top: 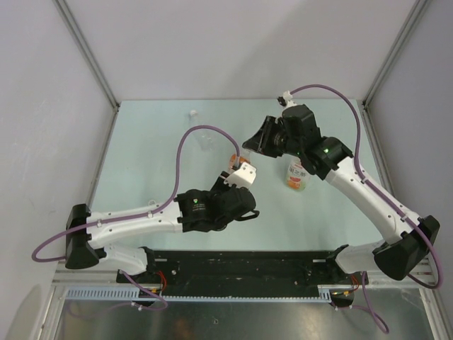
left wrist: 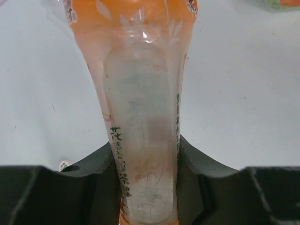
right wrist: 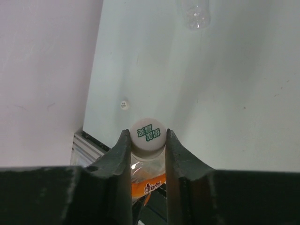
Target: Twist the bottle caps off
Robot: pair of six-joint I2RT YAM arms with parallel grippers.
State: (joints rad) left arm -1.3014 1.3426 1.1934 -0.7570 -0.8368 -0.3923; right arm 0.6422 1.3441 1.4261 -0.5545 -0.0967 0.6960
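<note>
The orange bottle (left wrist: 140, 93) is clamped low on its body between my left gripper's (left wrist: 147, 187) fingers and shows in the top view just past the left wrist (top: 232, 160). Its white bottle cap (right wrist: 147, 132), printed in green, sits between my right gripper's (right wrist: 146, 136) fingertips, which press on both of its sides. From above, the right gripper (top: 249, 147) meets the bottle's top from the right. The clear bottle (top: 207, 142) stands behind them, and the pale bottle (top: 297, 176) with a white label stands under the right arm.
The clear bottle's white cap (top: 192, 112) is near the table's back edge. Another small cap (right wrist: 123, 104) lies on the table towards the left wall, and shows beside my left finger. Grey walls enclose the table on three sides.
</note>
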